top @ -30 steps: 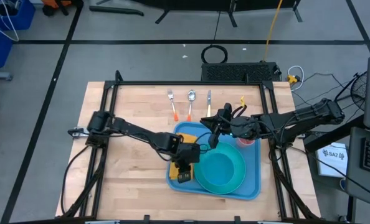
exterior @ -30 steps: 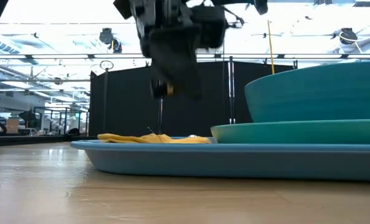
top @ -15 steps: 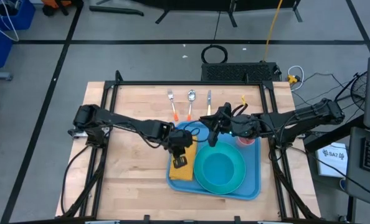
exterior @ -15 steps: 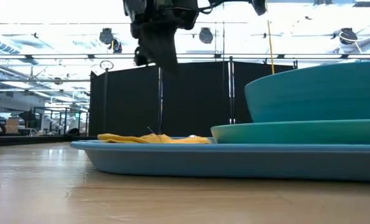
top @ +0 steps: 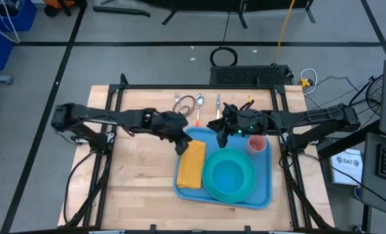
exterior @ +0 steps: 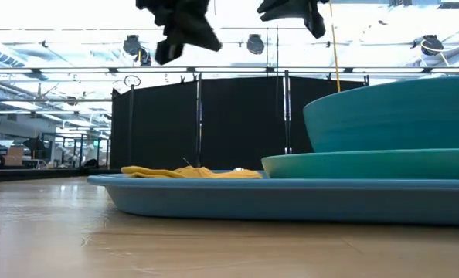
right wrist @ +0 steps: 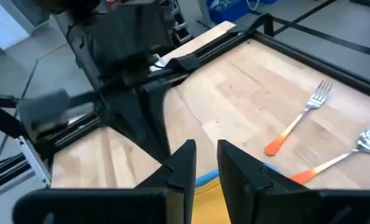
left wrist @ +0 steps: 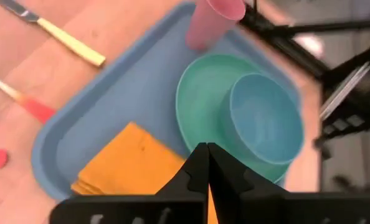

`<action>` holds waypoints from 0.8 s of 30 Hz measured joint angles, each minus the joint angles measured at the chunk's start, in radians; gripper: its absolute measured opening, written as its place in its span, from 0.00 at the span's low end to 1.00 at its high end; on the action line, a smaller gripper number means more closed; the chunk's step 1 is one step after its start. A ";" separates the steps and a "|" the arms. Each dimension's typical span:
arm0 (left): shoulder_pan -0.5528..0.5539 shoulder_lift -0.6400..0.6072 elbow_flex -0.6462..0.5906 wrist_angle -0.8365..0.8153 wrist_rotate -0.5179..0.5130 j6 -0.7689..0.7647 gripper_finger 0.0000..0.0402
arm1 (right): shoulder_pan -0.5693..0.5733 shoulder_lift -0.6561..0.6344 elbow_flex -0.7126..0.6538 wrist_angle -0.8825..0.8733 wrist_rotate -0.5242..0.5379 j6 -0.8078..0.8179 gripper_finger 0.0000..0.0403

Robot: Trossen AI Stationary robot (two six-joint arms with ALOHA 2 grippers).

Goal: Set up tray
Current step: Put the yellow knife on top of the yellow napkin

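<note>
One large flat blue plastic tray [top: 266,170] lies on the wooden desk [top: 134,175], holding a folded yellow napkin [top: 191,166], teal bowl [top: 230,175] and pink cup [top: 257,143]. Cutlery seems next, needing a reach to the orange-handled fork [right wrist: 300,121]. The left gripper [top: 180,133] is pressed together; the right gripper [top: 222,130] is slightly parted. Only the wrist views show this.

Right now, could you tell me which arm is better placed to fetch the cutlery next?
Probably the right: the right gripper hovers beside the knife and spoon. The left gripper sits at the tray edge near the fork.
</note>
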 joint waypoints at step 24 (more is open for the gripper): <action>0.408 -0.708 -0.605 0.337 0.224 -0.026 0.01 | -0.308 0.347 0.139 0.041 -0.190 0.313 0.49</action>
